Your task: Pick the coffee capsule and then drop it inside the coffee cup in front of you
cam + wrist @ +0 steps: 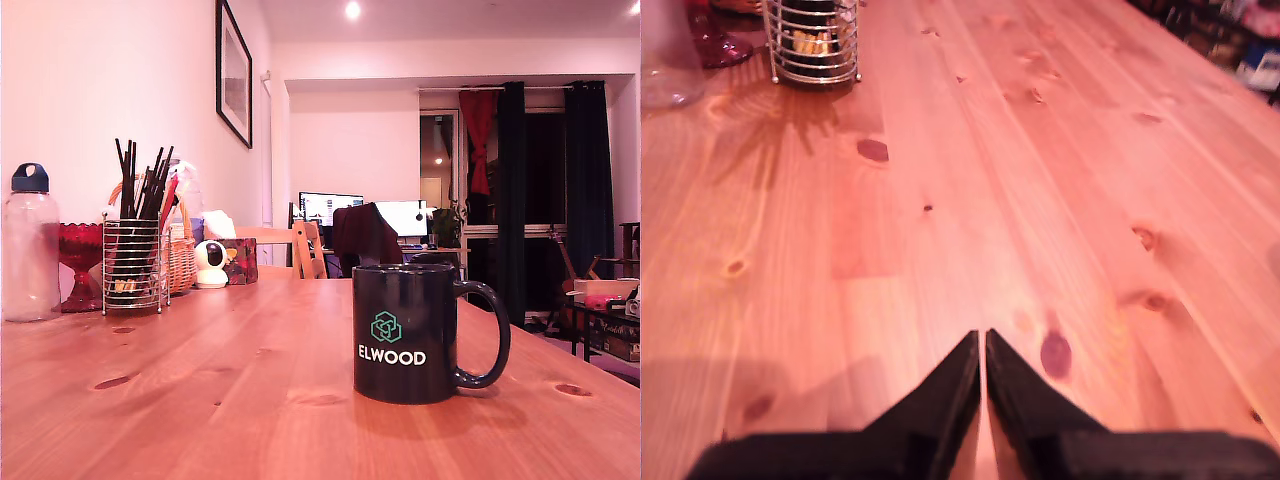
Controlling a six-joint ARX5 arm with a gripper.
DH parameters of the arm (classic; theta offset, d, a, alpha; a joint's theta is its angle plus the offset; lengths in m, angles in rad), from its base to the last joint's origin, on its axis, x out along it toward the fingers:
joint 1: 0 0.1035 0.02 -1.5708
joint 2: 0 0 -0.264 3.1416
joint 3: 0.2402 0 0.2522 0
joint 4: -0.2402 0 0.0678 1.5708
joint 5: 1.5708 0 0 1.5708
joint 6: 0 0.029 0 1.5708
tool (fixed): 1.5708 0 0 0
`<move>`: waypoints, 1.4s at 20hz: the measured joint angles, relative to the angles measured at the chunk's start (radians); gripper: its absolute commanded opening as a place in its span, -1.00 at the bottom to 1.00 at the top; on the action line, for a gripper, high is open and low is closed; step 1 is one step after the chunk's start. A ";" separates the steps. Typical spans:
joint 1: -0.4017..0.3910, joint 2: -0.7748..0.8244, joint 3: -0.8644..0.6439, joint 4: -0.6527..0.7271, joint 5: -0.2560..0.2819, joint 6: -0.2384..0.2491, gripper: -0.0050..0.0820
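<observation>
The coffee cup [405, 335], a glossy black mug with white "ELWOOD" lettering and a teal logo, stands upright on the wooden table [220, 390], its handle toward the exterior view's right. The wrist view does not include it. My gripper [983, 340] appears only in the wrist view, low over bare planks. Its two black fingers [955, 385] are pressed together at the tips, and nothing shows between them. The coffee capsule is out of view in both frames. The arm does not appear in the exterior view.
At the exterior view's left stand a clear bottle with a blue cap [30, 250], a red glass bowl [80, 255], a wire holder of dark sticks [133, 265], a wicker basket [182, 255] and a small white camera [210, 263]. The wire holder [815, 45] and the bottle [665, 60] lie far ahead of my gripper.
</observation>
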 measured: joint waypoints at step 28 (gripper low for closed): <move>0.000 -0.718 -0.050 -0.478 -0.076 -0.025 -0.93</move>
